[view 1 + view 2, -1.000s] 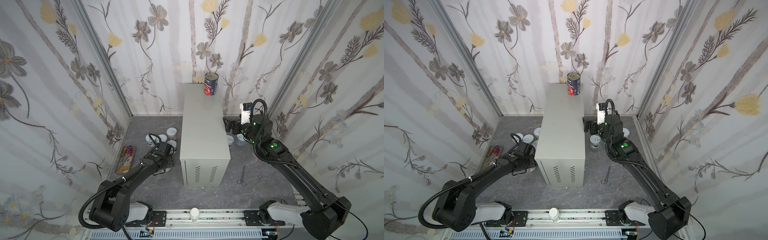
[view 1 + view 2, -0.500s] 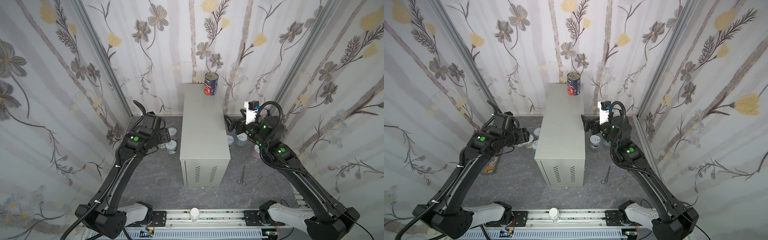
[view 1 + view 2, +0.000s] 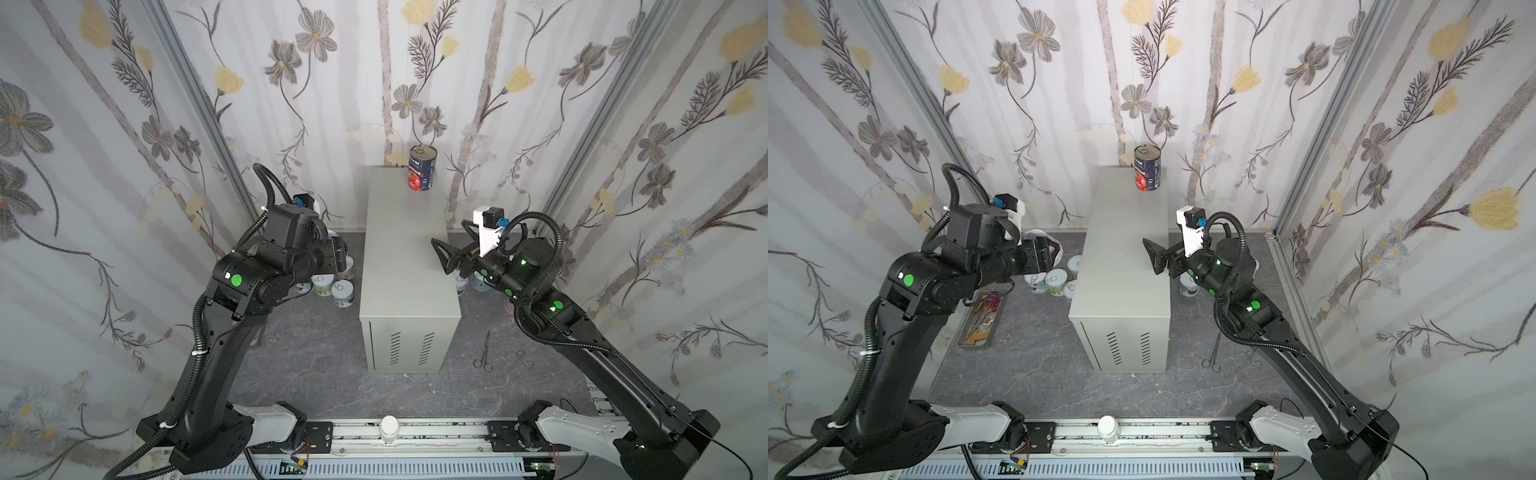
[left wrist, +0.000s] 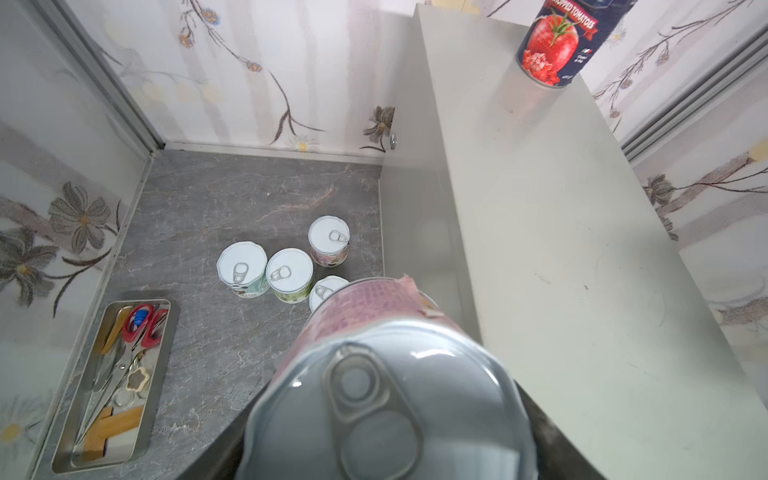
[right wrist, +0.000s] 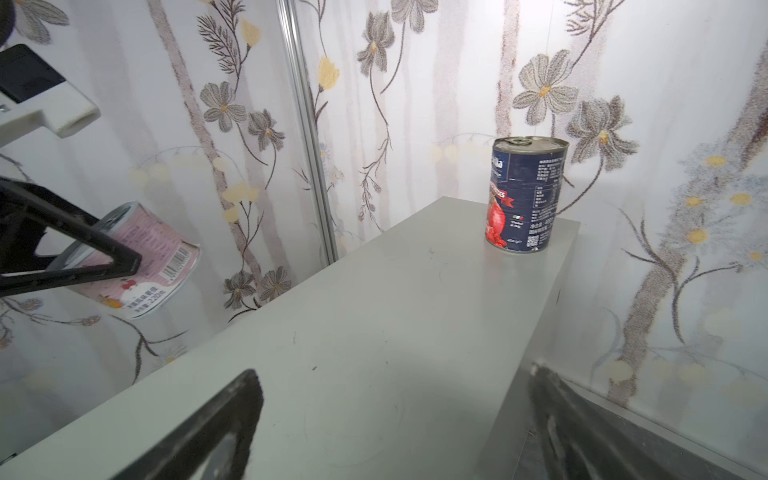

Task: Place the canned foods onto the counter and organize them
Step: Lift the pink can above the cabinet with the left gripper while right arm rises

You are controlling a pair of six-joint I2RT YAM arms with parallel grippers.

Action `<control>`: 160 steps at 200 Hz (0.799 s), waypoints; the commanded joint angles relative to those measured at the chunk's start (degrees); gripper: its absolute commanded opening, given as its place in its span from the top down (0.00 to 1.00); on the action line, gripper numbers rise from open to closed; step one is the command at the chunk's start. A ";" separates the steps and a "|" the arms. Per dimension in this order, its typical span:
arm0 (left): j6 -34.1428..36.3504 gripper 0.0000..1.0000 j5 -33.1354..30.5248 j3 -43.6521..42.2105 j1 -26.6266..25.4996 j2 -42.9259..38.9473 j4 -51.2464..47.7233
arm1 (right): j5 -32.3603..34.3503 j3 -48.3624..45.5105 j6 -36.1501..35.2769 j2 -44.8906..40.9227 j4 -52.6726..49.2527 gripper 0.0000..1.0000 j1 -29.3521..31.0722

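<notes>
My left gripper (image 3: 1044, 255) is shut on a short pink can (image 4: 374, 374), held tilted in the air beside the left side of the counter (image 3: 405, 257), at about its top height. The same pink can (image 5: 145, 257) shows in the right wrist view. A tall dark blue-red can (image 3: 422, 168) stands upright at the counter's far right corner. Several short white-lidded cans (image 4: 289, 272) stand on the floor left of the counter, and others (image 3: 461, 284) sit on the floor to its right. My right gripper (image 5: 392, 374) is open and empty over the counter's right edge.
A metal tray (image 4: 116, 386) holding red scissors and tools lies on the dark marbled floor at the left wall. Small scissors (image 3: 484, 353) and forceps (image 3: 515, 361) lie on the floor at the front right. Patterned walls close in three sides.
The left arm has lifted from the floor, carrying the pink can up to the counter's left side. The right gripper has risen slightly at the counter's right edge.
</notes>
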 commanded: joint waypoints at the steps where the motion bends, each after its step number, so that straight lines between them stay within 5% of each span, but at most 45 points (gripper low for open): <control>1: 1.75 0.65 -1.93 4.80 -2.46 1.53 2.15 | -0.77 0.64 -0.44 -1.50 1.43 0.00 1.40; 122: 3.27 0.62 1.65 10.58 -14.46 14.12 5.03 | 2.69 -6.13 -4.15 -10.75 -1.01 0.00 14.00; 160: 3.10 0.49 2.15 12.40 -15.40 16.23 4.99 | 5.38 -7.28 -5.73 -10.62 -1.26 0.00 16.42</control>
